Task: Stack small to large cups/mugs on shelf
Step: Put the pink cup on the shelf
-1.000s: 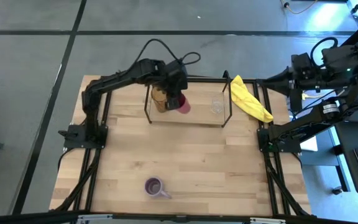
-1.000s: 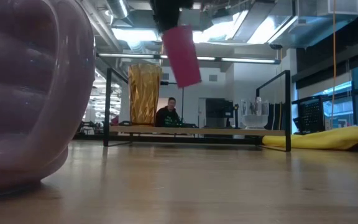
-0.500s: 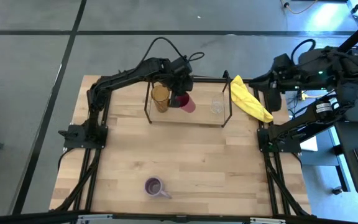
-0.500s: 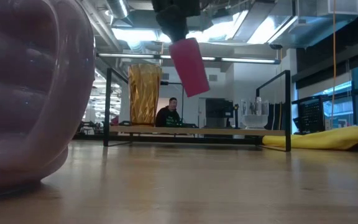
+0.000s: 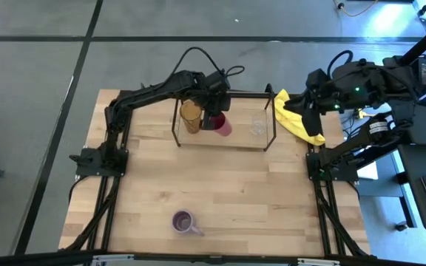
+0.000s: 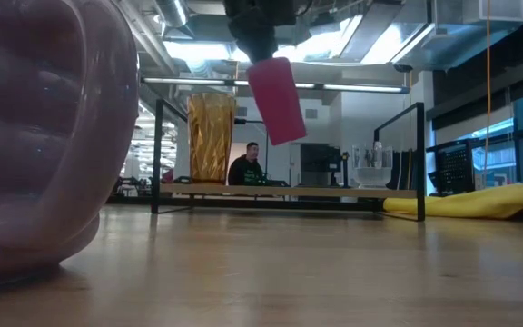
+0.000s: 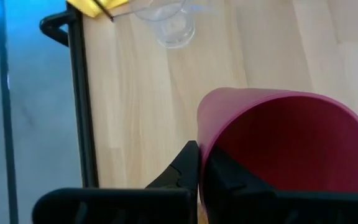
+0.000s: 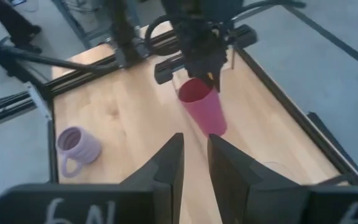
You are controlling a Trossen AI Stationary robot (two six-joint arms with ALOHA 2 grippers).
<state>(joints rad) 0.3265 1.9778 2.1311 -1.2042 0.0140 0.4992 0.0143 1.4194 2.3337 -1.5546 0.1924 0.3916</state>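
The magenta-red cup (image 6: 276,100) is carried tilted in the air above the shelf (image 5: 221,140), its rim pinched between the clenched fingers of the left gripper (image 7: 199,171), with the amber tumbler (image 5: 190,116) just beside it at nine o'clock and the small clear glass (image 5: 257,125) farther off at three o'clock. For a clean placement, the cup should be brought upright and lowered onto the board between those two before the rim is let go. The lavender mug (image 5: 184,222) is left at six o'clock on the table (image 5: 272,192), and the right gripper (image 8: 194,162), parted and empty, is held at the table's far right edge.

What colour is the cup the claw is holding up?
Magenta-pink cup, clearest in the low view.
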